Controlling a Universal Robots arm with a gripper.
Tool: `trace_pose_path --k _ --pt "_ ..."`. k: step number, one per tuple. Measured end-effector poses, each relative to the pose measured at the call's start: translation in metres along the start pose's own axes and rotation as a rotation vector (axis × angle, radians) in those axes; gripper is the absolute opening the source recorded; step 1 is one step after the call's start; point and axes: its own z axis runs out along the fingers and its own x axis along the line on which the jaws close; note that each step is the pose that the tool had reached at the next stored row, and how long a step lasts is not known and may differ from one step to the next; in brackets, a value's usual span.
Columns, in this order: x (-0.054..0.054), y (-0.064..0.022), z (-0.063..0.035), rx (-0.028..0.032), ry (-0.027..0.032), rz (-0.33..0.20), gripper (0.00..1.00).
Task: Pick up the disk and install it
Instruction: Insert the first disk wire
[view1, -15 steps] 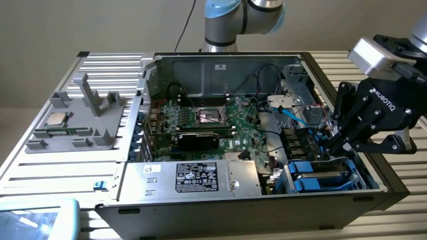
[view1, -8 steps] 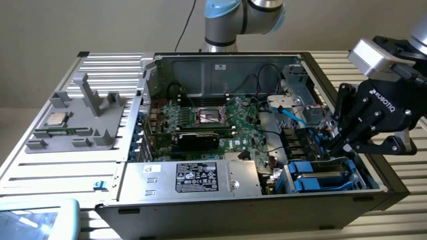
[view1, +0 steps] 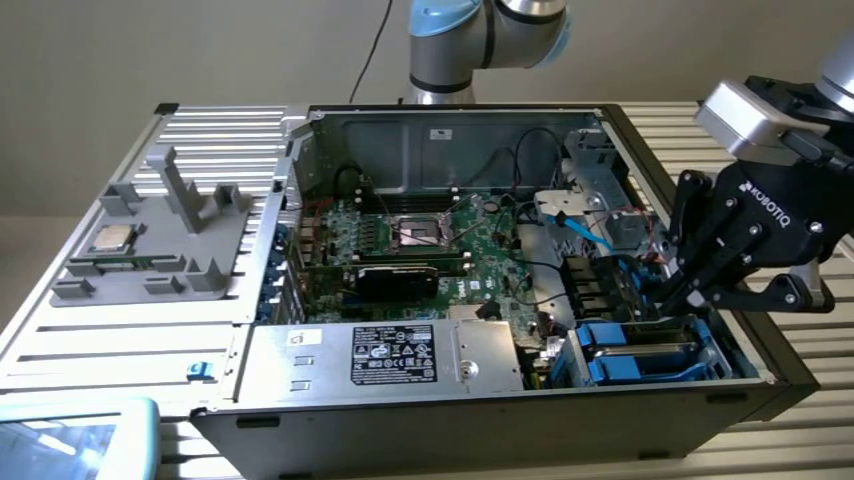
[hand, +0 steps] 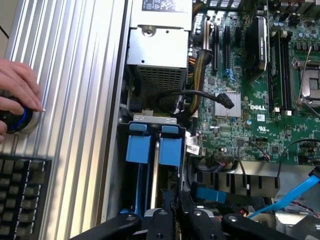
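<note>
In the computer case (view1: 467, 415) drive bay, the gripper (view1: 667, 300) seemingly clamps the disk (hand: 169, 147) for installing, which demands square alignment.

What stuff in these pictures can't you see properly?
- Blue disk carriers: in the wrist view they stand edge-on and partly behind the gripper, so no label can be read.
- Round button: in the wrist view a hand covers most of it.
- Keyboard: in the wrist view the picture's edge cuts it off.
- Black label on the silver box: in the exterior view the print is too small to read.
</note>
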Motion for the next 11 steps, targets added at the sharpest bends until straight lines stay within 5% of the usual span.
trace_pose_path --k 7,11 --pt "0.0005 -0.0009 0.0047 0.0 -0.0016 0.011 0.16" --pt "0.0005 -0.0012 0.006 -0.0001 -0.009 0.048 0.16"
